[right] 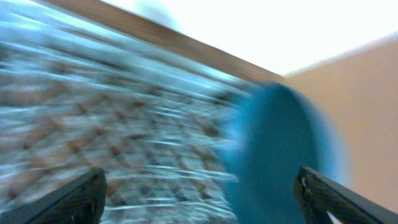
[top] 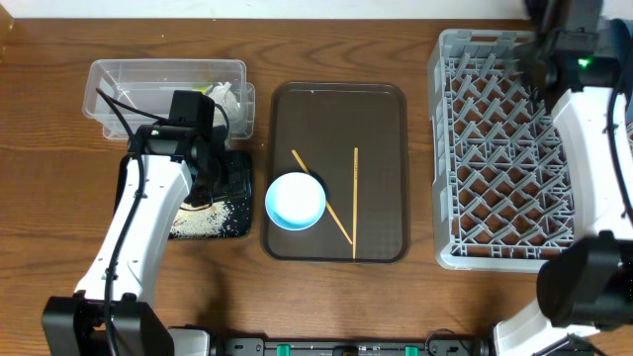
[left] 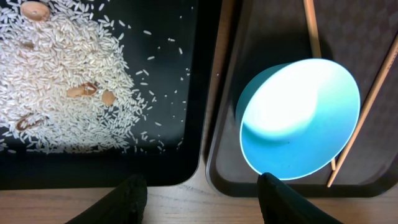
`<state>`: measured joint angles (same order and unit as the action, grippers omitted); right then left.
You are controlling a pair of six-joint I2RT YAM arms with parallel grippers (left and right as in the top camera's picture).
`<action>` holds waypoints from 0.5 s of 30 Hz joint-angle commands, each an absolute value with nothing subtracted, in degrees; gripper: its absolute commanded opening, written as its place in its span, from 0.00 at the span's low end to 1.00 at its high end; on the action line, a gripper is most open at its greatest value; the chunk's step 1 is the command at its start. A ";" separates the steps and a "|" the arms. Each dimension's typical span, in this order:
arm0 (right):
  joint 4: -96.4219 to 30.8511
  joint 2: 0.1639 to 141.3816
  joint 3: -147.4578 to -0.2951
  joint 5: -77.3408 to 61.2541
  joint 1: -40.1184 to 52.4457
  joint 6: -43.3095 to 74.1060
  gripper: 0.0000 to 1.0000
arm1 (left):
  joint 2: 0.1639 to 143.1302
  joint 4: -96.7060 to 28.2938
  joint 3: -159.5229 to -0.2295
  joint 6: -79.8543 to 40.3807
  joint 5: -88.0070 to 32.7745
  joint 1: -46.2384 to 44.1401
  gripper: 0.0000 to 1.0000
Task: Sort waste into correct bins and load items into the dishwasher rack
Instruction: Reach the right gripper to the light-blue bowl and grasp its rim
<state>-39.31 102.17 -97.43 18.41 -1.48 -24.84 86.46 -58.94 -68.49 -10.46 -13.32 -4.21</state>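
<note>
My left gripper (left: 205, 202) hangs open over the bare wood between the black tray (left: 155, 163) and the brown tray, and nothing is between its fingers. White rice scraps (left: 56, 68) lie spread in the black tray (top: 240, 173). The blue bowl sits on the brown tray next to two chopsticks (top: 355, 198). A crumpled tissue (top: 223, 96) lies in the clear tub (top: 119, 79). My right gripper (right: 208, 199) is open wide over the far corner of the dishwasher rack (top: 495, 148). A dark blue plate (right: 280, 155) stands blurred in the rack beyond the fingers.
The brown serving tray (top: 381, 119) lies between the two bins and the rack. My left arm (top: 148, 208) reaches across the black tray, and my right arm (top: 593, 148) runs along the rack's right side. The right wrist view is smeared by motion.
</note>
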 commanded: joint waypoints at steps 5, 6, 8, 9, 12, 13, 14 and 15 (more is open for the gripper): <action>-47.27 102.35 -97.27 -24.36 5.06 -18.00 0.93 | 86.06 -59.35 -68.58 -10.31 -11.60 -4.03 0.61; -48.07 102.45 -97.25 -28.16 6.02 -16.10 0.88 | 86.06 -59.51 -68.58 -10.35 -10.00 -4.01 0.61; -49.23 102.78 -97.25 -30.94 7.77 -13.47 0.82 | 86.06 -59.79 -68.58 -11.29 -6.96 -3.90 0.61; -49.78 103.11 -97.25 -31.14 8.71 -12.38 0.82 | 86.06 -60.03 -68.58 -12.38 -5.45 -3.70 0.61; -51.68 104.05 -97.21 -30.89 12.93 -11.18 0.84 | 86.06 -61.19 -68.58 -16.51 -2.24 -2.15 0.61; -52.05 104.33 -97.14 -30.85 13.96 -11.18 0.84 | 86.06 -61.30 -68.58 -16.95 -2.28 -1.61 0.61; -52.38 104.90 -97.06 -30.85 15.40 -11.18 0.84 | 86.06 -61.43 -68.58 -17.74 -2.28 -0.99 0.61; -52.75 105.21 -96.99 -30.85 16.62 -11.18 0.84 | 86.06 -61.47 -68.58 -18.17 -2.28 -0.21 0.61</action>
